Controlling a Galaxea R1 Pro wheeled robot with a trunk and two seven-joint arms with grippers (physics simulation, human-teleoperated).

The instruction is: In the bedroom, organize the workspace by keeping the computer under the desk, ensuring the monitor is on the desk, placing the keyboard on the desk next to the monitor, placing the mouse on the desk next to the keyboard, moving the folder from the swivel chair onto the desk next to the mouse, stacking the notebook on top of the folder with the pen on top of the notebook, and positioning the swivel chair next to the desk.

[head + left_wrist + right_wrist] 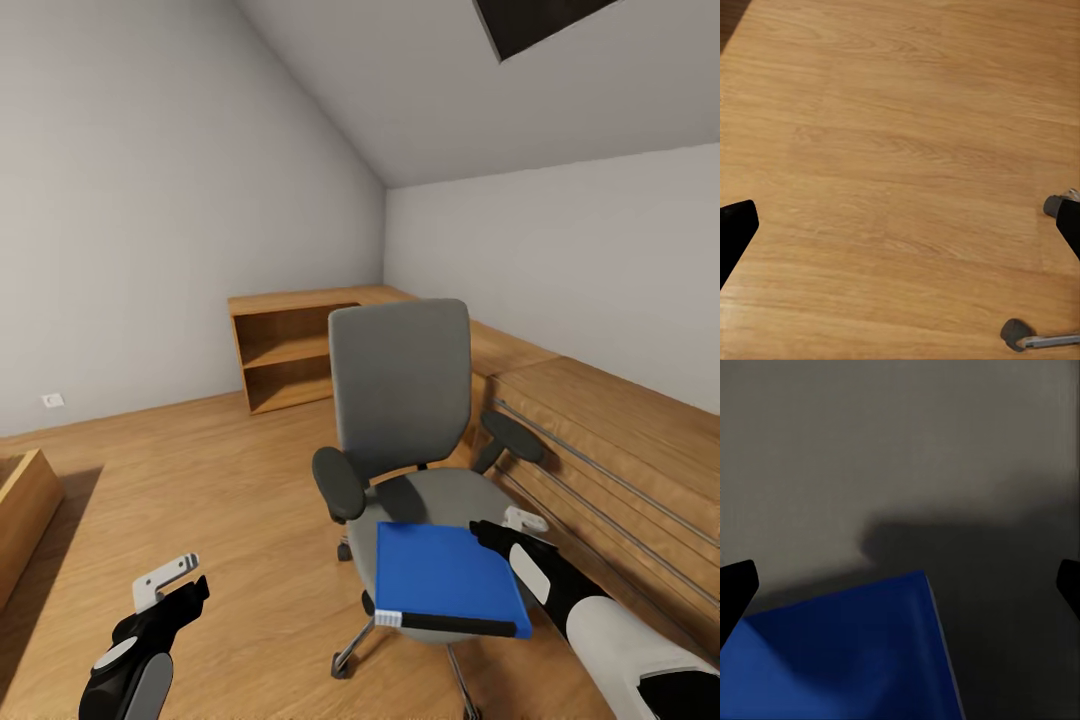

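We reach for the folder (447, 578) on the swivel chair (405, 400); our right tool (500, 527), spread, hovers at its 2 o'clock corner and next must pinch it.

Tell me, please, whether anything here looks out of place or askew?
Yes: the blue folder lies on the seat of the swivel chair, not on a desk, turned askew with its spine edge jutting past the seat's front. The right gripper is at its far corner, fingers apart.
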